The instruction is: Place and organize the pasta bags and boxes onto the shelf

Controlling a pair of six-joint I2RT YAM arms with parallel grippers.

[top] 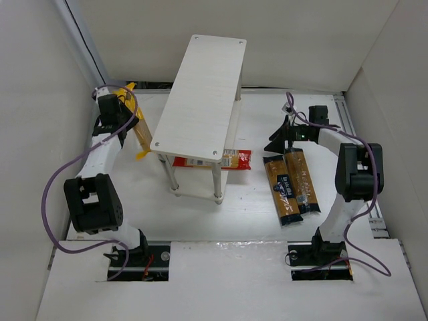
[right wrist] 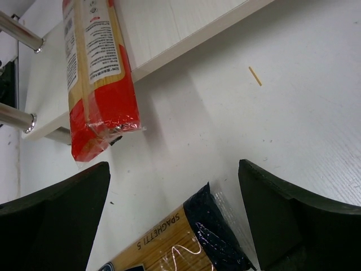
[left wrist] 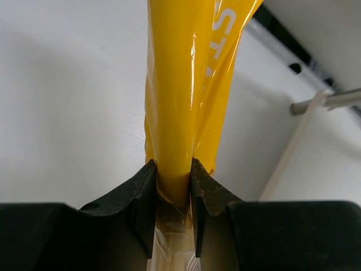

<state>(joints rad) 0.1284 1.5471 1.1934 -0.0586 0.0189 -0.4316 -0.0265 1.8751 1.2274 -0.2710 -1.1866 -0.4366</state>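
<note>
Two amber-brown packs, the inner amber pack [top: 281,190] and the outer amber pack [top: 302,182], are lying side by side and touching on the bench [top: 254,207], right of the shelf [top: 200,93]. The red-and-white pack [top: 237,159] is resting on the shelf's lower board, its end sticking out past the board's right edge while the top board is hiding the rest from above. The yellow bag [top: 138,130] is hanging tilted just beside the shelf's left side, clenched between the fingers of the left claw [left wrist: 172,175]; whether its lower end is touching the bench is hard to tell. The right claw [right wrist: 174,169] is hovering released, jaws wide apart, over the far, dark blue end of an amber pack, and the wrist view is cutting off most of that pack. One loose spaghetti strand [right wrist: 255,75] is lying on the bench near the lower board. Purple cables [top: 45,200] are looping beside both arms
</note>
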